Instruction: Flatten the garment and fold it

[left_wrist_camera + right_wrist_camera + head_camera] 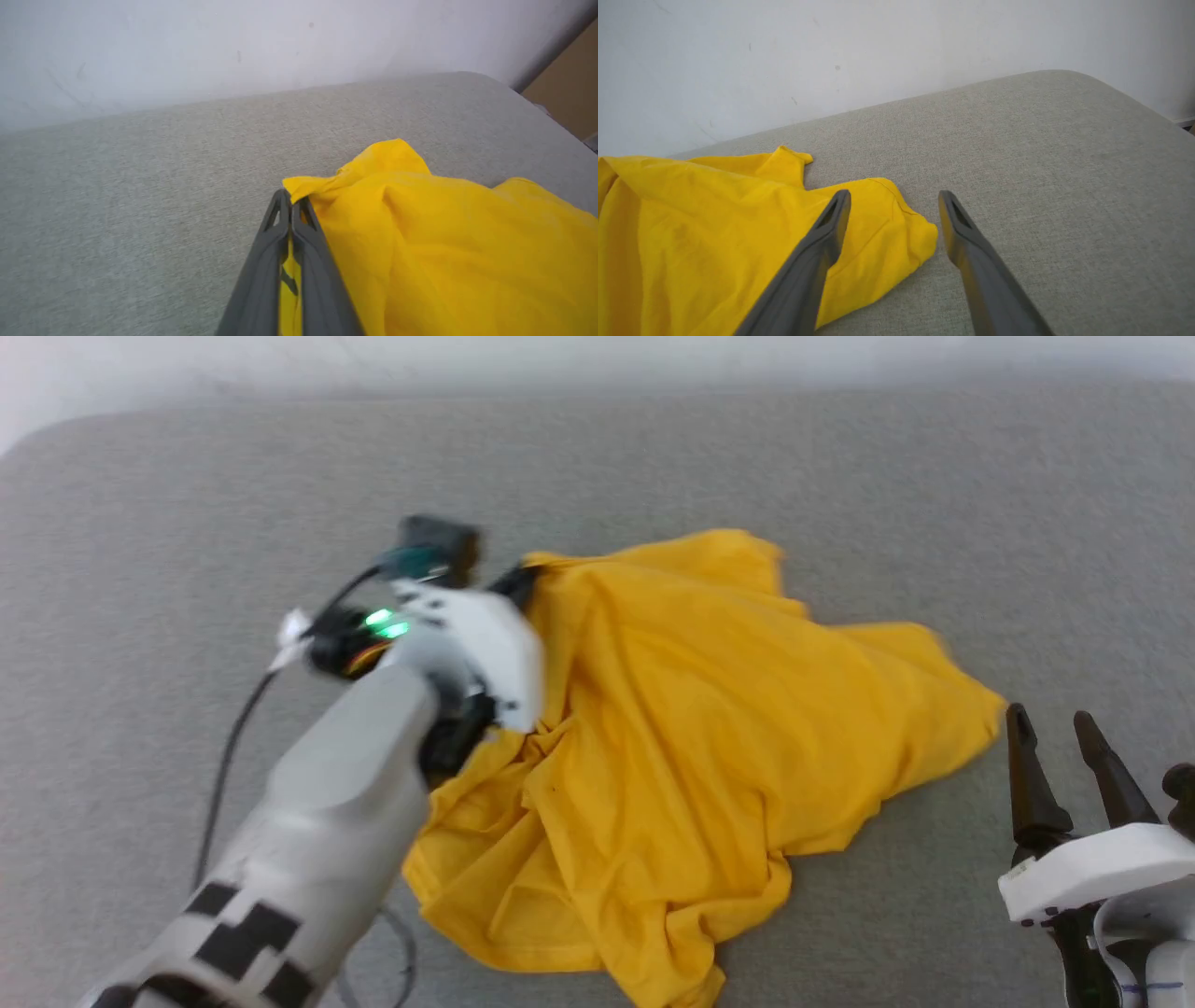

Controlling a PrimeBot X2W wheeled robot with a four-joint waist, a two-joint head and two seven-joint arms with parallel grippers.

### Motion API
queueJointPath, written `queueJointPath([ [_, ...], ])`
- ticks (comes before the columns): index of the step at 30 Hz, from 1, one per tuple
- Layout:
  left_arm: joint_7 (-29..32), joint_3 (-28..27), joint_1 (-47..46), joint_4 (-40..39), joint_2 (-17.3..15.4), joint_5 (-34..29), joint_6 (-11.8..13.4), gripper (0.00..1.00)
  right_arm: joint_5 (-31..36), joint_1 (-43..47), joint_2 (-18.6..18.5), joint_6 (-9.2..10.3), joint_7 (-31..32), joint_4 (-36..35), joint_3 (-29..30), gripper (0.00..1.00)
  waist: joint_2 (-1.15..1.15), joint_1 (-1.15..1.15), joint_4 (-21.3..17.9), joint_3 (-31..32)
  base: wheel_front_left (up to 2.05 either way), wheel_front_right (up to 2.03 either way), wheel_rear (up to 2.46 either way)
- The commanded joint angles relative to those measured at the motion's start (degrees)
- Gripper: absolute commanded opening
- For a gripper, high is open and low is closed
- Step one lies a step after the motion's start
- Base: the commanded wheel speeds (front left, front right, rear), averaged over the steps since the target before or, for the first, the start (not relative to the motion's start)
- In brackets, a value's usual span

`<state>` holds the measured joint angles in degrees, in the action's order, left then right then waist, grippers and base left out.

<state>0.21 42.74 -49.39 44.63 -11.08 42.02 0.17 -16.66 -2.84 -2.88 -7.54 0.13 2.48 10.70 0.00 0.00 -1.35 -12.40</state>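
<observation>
Because the left pincer [292, 201] bites only a thin fold at the far-left edge of the yellow T-shirt [672, 728], the likeliest failure, as I judge it, is the cloth slipping out once the arm pulls. Cotton this light slides easily between narrow fingers. A second risk is that the pinch holds more than one layer (the heap is too rumpled to tell), so a lift would drag the whole bundle instead of opening it out. With the right side unheld, a sideways pull could also tow the shirt across the grey upholstered surface [840, 476] rather than stretch it flat.

The left pincer is pressed together, with yellow fabric caught between its fingers and poking out past the tips. The right pincer [1053, 723] stands spread wide at the near right, holding nothing. Its fingertips sit just beside the shirt's right corner, and I cannot tell whether they touch it. The shirt lies creased and bunched in the middle of the surface, far from flat.
</observation>
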Motion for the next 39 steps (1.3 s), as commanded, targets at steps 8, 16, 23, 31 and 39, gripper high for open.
queueJointPath([
  [8,-5.14,-7.69,11.84,-3.17,-7.78,5.89,5.33,0.00,-0.03,1.89,0.01,0.05,1.25,-1.02,-0.23,1.00,0.00,0.00,5.91,4.13,0.00,0.00,0.00],
  [16,-5.48,-11.37,27.11,-9.16,-11.22,10.63,11.54,0.00,0.28,3.08,0.01,0.05,3.14,-1.40,-0.72,1.00,0.00,0.00,8.05,4.88,0.00,0.00,0.00],
  [23,-11.88,-13.42,34.19,-17.54,-8.75,12.63,11.29,1.00,1.60,3.29,0.01,0.05,5.95,-1.59,-2.38,1.00,0.00,0.00,9.85,5.13,0.00,0.00,0.00],
  [31,-15.18,-26.59,37.36,-31.03,-3.34,-3.59,9.94,1.00,6.08,0.17,0.01,0.05,15.69,1.68,-5.80,1.00,0.00,0.00,11.65,3.49,0.00,0.00,0.00],
  [39,-15.20,-36.34,40.45,-36.52,5.54,-17.21,3.37,1.00,12.04,-5.81,0.01,0.05,31.21,8.36,-7.59,1.00,0.00,0.00,12.94,0.68,0.00,0.00,0.00],
])
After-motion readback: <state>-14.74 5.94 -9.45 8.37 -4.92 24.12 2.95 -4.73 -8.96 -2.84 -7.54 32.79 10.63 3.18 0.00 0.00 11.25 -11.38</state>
